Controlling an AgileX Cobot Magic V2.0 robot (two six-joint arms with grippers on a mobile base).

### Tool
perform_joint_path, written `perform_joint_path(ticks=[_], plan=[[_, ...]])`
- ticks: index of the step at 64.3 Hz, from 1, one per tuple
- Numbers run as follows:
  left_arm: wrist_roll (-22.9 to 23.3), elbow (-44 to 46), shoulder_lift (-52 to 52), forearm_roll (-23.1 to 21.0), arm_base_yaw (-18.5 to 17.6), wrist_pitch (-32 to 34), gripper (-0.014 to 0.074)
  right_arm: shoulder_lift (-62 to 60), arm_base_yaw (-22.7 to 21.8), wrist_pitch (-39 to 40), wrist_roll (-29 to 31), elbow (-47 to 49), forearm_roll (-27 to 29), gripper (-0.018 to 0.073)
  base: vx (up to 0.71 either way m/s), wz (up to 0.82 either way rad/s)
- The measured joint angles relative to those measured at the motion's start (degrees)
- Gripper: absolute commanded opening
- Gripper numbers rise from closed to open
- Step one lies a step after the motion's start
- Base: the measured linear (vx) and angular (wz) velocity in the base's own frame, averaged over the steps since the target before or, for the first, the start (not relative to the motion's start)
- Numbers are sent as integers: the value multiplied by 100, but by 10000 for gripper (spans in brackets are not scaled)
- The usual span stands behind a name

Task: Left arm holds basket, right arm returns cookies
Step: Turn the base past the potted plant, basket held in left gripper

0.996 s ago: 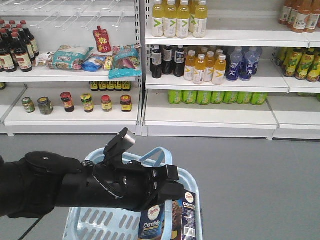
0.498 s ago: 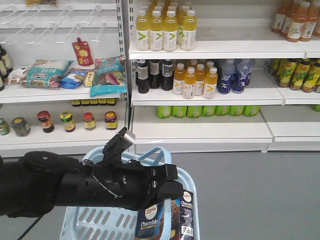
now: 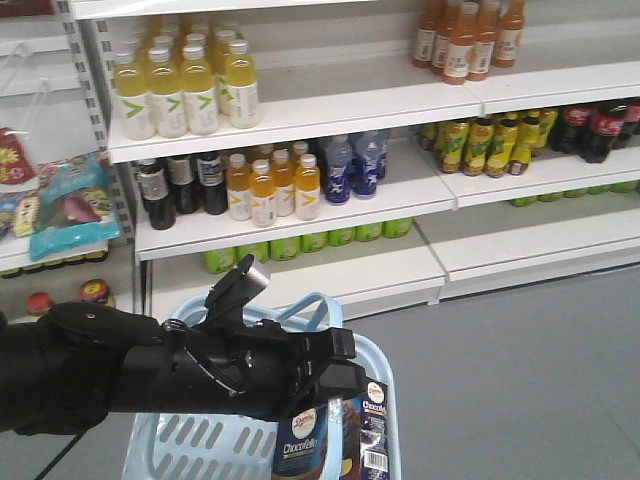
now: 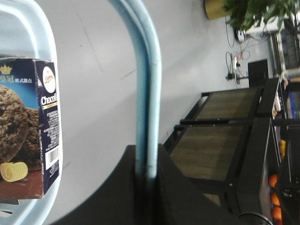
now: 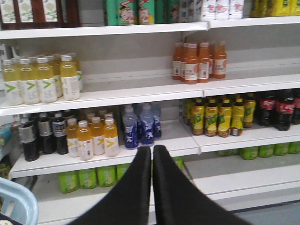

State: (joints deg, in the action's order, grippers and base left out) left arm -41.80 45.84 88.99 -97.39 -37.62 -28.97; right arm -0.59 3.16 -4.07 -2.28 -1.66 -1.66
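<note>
Left gripper (image 4: 146, 157) is clamped on basket (image 4: 146, 70) handle; cookies (image 4: 28, 126) are stood inside; right gripper (image 5: 152, 150) is pressed together, empty

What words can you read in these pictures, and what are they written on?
"Chocofello": front of the cookies box, standing in the basket.
"Choco": same box in the left wrist view; the rest is cut off.
Too small or blurred to read: the round white logo, the barcode digits, and the labels on the shelf bottles.
</note>
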Motion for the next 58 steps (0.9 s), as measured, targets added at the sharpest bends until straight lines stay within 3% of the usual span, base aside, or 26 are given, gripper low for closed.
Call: perform_joint_path(ticks=[58], plan=[[0,0,0,0,0,0,-8,0,0,0,0,0,0,-8,16,-53]])
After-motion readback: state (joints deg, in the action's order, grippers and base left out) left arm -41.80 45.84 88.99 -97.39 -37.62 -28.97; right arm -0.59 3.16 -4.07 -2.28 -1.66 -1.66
